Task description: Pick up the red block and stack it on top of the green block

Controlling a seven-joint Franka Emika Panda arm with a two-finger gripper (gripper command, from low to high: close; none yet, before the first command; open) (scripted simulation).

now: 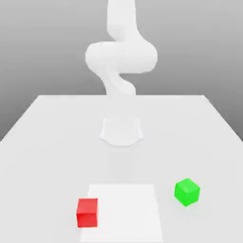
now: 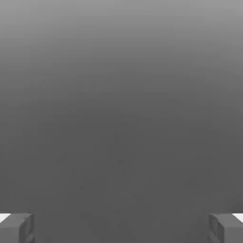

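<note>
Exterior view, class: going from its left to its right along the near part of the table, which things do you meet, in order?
red block → lighter square patch → green block

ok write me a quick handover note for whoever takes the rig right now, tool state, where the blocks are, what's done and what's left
Tool: open, fingers wide apart, nothing between them.
Red block: on the table, near the front, toward the exterior view's left, at the edge of a lighter square patch.
Green block: on the table toward the exterior view's right, apart from the red block.
Done: nothing yet; neither block is held or stacked.
Left: grasp the red block, lift it, set it on the green block, release.
</note>
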